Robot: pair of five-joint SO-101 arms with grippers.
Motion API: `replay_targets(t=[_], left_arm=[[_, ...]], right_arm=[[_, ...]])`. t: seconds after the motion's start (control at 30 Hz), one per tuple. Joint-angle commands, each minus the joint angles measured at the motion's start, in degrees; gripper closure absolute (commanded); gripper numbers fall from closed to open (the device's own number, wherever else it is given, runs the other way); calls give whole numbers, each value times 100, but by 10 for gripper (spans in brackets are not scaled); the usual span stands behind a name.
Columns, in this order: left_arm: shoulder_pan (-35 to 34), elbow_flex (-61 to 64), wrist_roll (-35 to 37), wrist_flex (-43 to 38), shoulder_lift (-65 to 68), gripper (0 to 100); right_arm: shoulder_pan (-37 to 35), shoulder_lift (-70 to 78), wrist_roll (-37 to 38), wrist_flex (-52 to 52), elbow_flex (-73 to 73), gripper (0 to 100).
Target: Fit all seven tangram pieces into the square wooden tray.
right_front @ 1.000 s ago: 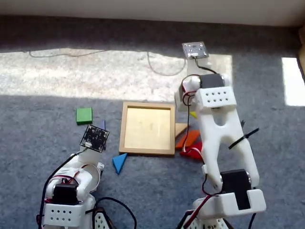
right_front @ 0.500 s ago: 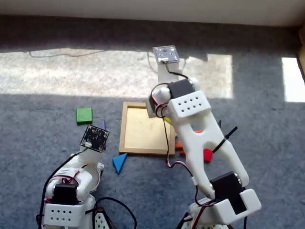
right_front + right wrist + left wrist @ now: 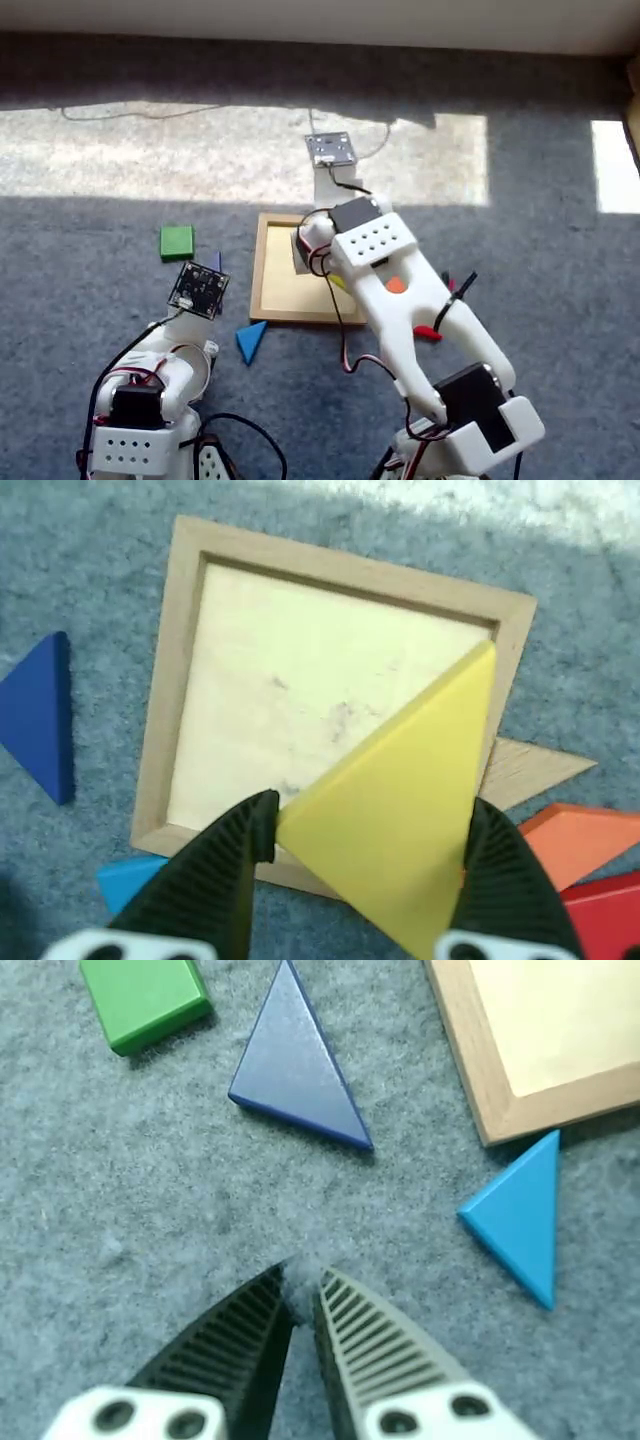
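Right wrist view is showing me the right end effector grasping the yellow triangle, one finger pressing on each side of it. The piece is hanging tilted over the square wooden tray, one tip reaching toward a tray corner while its body is crossing the rim. I am not able to tell whether it is touching the wood. Just outside that rim a wood-coloured triangle is lying on the carpeted surface, with an orange piece and a red piece beside it. On the tray's opposite side the dark blue triangle is lying apart from the frame.

Left wrist view is giving me the left end effector clenched, its fingers nearly meeting and gripping nothing, hovering over bare carpet. The dark blue triangle is lying near its tips, the green square beyond that, and the light blue triangle is sitting just beside the tray's corner.

High view is showing the right arm stretching over the tray, the left arm sitting tucked back near the light blue triangle.
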Motion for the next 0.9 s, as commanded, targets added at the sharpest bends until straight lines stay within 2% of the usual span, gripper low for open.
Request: replay_targets(t=[0.0,0.27,0.87], left_arm=[[-66,119,9,18,-66,994],[-66,119,9,18,-66,994],[-66,119,9,18,-66,994]], right_arm=[[-48,-286,-202,-347,-22,821],[-40,-286,-615,-769,330,821],[-31,-286,-571,-1358,980,821]])
